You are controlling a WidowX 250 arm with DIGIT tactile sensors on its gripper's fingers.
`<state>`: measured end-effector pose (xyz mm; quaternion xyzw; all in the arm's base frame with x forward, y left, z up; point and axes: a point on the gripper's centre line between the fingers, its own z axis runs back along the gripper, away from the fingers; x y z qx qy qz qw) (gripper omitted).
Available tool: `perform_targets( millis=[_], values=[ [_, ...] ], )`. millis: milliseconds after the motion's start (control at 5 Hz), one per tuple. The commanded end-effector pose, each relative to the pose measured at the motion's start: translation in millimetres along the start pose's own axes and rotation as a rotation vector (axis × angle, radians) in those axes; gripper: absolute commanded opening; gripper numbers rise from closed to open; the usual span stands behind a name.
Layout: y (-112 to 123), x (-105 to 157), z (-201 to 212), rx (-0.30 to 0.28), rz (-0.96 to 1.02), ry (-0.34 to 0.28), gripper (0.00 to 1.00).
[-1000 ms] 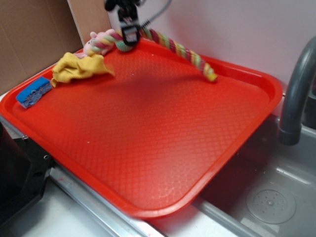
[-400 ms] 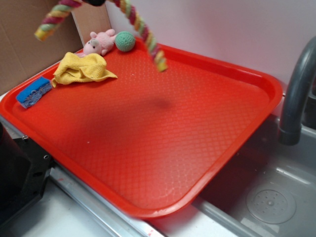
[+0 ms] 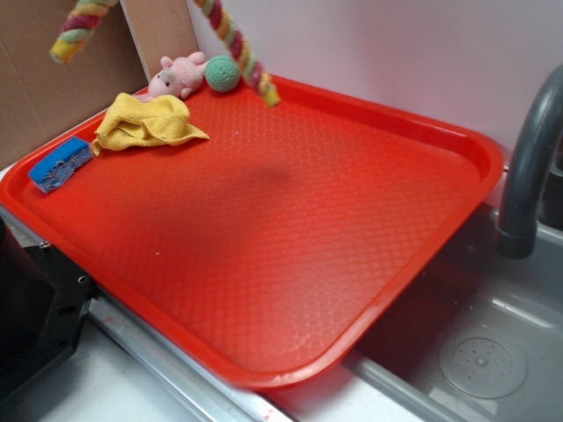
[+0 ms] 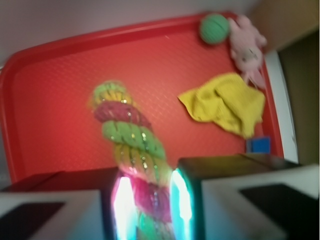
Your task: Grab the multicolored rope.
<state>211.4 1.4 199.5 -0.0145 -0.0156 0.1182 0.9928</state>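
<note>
The gripper (image 4: 150, 200) pinches the multicolored rope (image 4: 131, 150) between its two fingers (image 4: 122, 205) — the rope hangs clear above the red tray (image 3: 457, 167), both ends dangling from the top of the exterior view. On the tray's far corner lie a yellow cloth (image 3: 145, 121), a pink plush toy (image 3: 176, 74), a green ball (image 3: 223, 74) and a blue sponge (image 3: 60, 164).

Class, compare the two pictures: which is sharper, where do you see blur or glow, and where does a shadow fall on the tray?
Exterior view: fairly sharp; a soft dark shadow lies mid red tray below the lifted multicolored rope. Wrist view: blurred throughout, the rope's far end smeared, and the gripper fingers' inner edges glow bright beside it.
</note>
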Motion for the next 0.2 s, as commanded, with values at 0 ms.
perform_targets(
  millis=[0],
  values=[
    [-13.3, 5.6, 12.3, 0.041, 0.016, -0.08, 0.0]
  ],
)
